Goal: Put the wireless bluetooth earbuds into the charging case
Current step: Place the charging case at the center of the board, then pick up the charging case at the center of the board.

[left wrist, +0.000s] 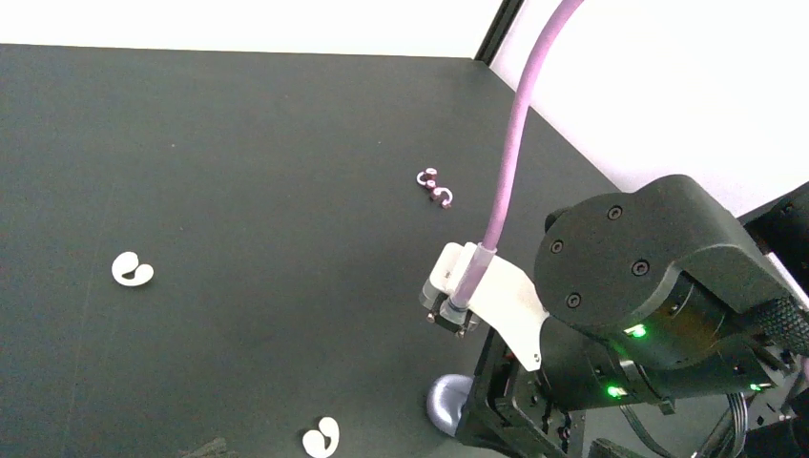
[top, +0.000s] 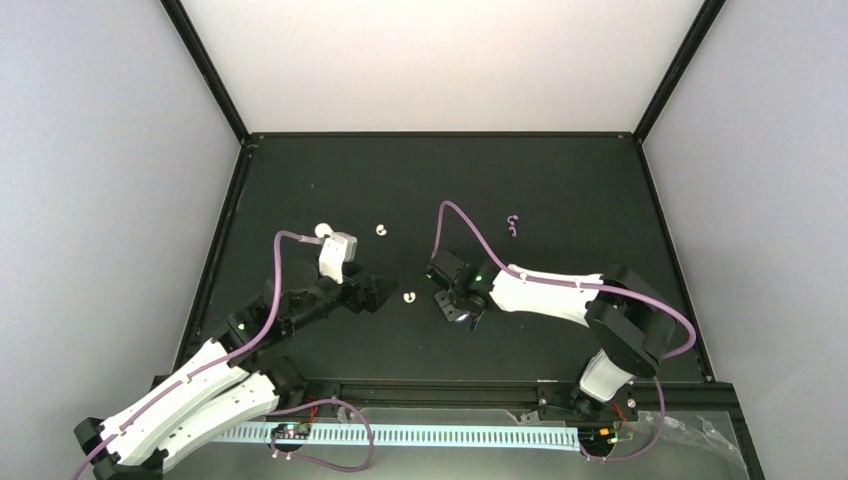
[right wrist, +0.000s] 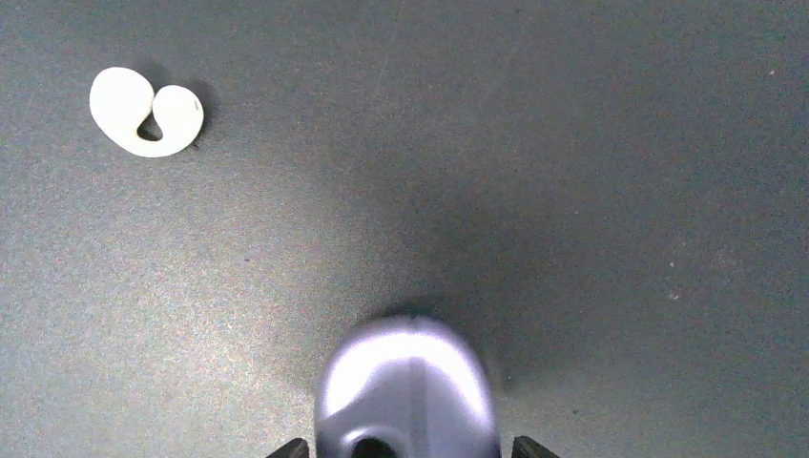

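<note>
Left gripper (top: 372,292) hangs low over the black counter (top: 560,180), well to the left of the charging case (right wrist: 408,386); it shows only as a dark shape in the top view and its own camera does not catch the fingers, so I cannot tell whether the jaws are apart or together. Far white earbud (top: 381,229) lies loose on the counter, left of the case and further back from it toward the rear wall. Near white earbud (top: 408,297) lies flat just left of the case, apart from it and touching nothing; the right wrist view shows it as a curled hook shape up and left of the case. The case itself is a rounded, glossy lilac-grey body sitting low against the counter. Right gripper (top: 461,318) is directly over it, with one dark fingertip (right wrist: 294,448) close on each side, open around the case as far as that view shows. Lilac earbuds (top: 512,226) lie as a touching pair, right of the case and well behind it.
</note>
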`<state>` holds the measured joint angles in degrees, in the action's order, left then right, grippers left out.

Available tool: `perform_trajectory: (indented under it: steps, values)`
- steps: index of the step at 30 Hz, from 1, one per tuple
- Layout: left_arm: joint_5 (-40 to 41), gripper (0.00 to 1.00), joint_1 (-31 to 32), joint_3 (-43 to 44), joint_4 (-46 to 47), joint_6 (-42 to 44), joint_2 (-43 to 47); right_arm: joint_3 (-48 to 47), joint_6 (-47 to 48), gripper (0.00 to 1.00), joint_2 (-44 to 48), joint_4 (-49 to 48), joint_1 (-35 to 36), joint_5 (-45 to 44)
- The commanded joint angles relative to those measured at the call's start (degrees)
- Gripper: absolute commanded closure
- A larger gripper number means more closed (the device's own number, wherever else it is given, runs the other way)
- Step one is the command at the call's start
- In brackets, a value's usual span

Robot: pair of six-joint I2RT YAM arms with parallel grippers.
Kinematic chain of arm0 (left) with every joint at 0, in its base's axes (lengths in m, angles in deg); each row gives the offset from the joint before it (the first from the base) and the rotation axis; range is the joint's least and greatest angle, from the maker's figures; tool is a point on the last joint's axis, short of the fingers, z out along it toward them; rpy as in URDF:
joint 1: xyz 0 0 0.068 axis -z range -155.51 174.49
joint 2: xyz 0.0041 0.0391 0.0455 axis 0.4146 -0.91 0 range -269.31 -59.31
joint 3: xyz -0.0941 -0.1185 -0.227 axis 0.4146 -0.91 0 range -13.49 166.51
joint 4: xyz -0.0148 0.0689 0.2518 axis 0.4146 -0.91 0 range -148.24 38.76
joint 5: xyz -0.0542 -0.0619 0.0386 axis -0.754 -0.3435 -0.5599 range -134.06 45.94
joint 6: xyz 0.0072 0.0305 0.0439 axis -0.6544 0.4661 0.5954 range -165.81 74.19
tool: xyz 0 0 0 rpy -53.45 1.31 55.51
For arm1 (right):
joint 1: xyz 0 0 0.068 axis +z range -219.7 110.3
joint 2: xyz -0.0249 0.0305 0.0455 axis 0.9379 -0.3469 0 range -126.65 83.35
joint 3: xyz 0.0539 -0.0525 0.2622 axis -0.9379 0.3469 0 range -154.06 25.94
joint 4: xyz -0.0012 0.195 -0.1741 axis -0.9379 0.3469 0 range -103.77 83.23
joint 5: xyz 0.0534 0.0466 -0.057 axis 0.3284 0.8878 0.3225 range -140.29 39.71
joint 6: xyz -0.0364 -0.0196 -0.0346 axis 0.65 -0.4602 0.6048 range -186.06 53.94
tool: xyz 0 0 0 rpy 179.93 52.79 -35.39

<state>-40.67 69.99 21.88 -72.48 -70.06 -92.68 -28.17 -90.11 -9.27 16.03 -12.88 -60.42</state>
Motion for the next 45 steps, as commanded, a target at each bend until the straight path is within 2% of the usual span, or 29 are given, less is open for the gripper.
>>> perform_trajectory:
  steps: [1, 13, 19, 24, 29, 34, 37, 42, 45]
  values:
    - [0.6, 0.01, 0.2, 0.2, -0.8, 0.0, 0.2, -1.0, 1.6, 0.44, -0.6, 0.8, -0.4, 1.0]
    - [0.1, 0.01, 0.2, -0.1, 0.2, 0.2, -1.0, 2.1, 1.8, 0.33, 0.8, 1.4, -0.3, 3.0]
    - [-0.7, 0.01, 0.3, 0.0, 0.8, -0.2, -1.8, 0.7, -0.1, 0.34, -1.5, -0.1, -0.4, 4.1]
    - [-0.5, 0.01, 0.2, 0.1, 0.2, -0.2, -1.5, 0.5, -0.8, 0.38, -2.1, 1.2, -0.9, 0.6]
    - [-0.5, 0.01, 0.2, -0.2, 0.3, -0.4, -1.2, 4.5, -1.7, 0.38, 1.3, 0.8, -3.9, 0.4]
    - [-0.6, 0.01, 0.2, -0.4, 0.7, -0.5, -1.5, 5.7, -0.5, 0.34, 4.6, -1.3, -4.0, 4.7]
    - [-0.7, 0.01, 0.2, -0.4, 0.8, -0.6, -1.7, 6.2, 0.1, 0.28, 5.9, -3.3, -4.0, 6.9]
    - [-0.9, 0.01, 0.3, -0.4, 1.1, -0.8, -1.8, 3.5, 1.5, 0.22, 3.5, -3.2, -3.9, 5.8]
    - [-0.9, 0.01, 0.2, -0.2, 0.8, -0.8, -1.9, 1.8, 2.9, 0.22, 0.9, -2.2, -3.9, 4.7]
